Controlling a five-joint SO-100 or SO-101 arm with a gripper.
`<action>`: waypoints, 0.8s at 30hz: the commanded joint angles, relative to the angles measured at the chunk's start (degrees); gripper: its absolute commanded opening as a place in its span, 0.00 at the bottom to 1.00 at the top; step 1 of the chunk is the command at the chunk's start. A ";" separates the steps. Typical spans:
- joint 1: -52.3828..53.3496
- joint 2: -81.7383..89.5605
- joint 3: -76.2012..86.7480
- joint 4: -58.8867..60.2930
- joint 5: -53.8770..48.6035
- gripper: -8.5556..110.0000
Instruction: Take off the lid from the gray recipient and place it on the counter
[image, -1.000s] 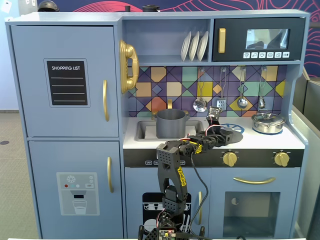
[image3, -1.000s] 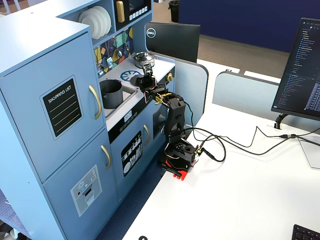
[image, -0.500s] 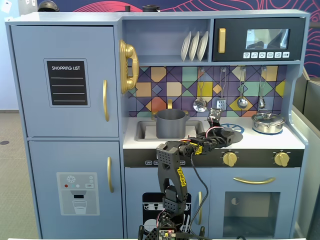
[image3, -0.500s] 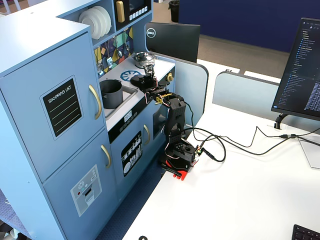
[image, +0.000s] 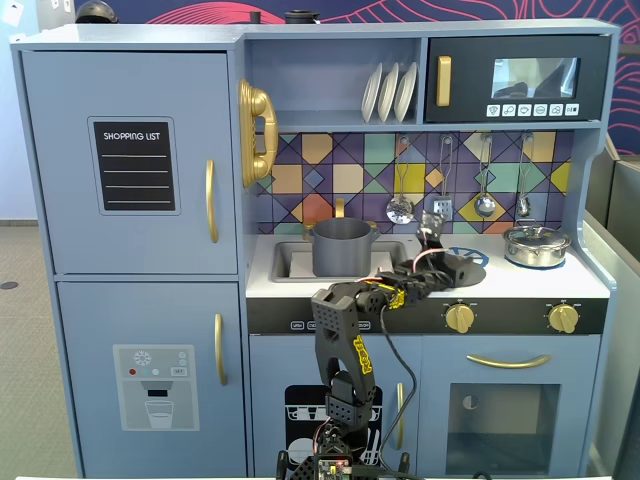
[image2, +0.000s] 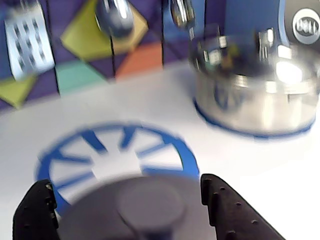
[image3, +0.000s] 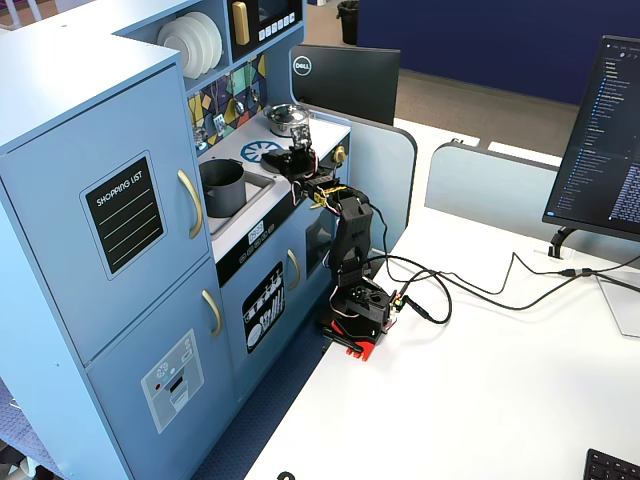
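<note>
The gray recipient (image: 343, 248) stands uncovered in the inset sink, also seen from the side in a fixed view (image3: 222, 185). The lid (image2: 145, 212), a dark-gray disc with a central knob, lies flat on the counter (image2: 150, 100), overlapping the near edge of the blue burner print (image2: 117, 155). From the front it shows as a dark disc (image: 472, 272) right of the sink. My gripper (image2: 125, 182) hovers low over it, open. Its black fingers (image2: 37, 212) stand wide apart on either side of the knob without touching it.
A shiny silver pot with a lid (image2: 255, 90) sits on the counter to the right (image: 537, 245). Ladles and a spatula (image: 400, 205) hang on the tiled back wall. The sink's rim (image: 290, 262) lies left of the lid.
The gripper head has risen slightly over the lid. The lid stays on the counter and the gray recipient has not moved.
</note>
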 joint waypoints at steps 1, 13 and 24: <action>-1.67 9.58 -5.01 3.87 0.44 0.31; -13.97 47.37 2.64 69.87 8.17 0.07; -32.17 65.39 34.89 86.75 9.05 0.07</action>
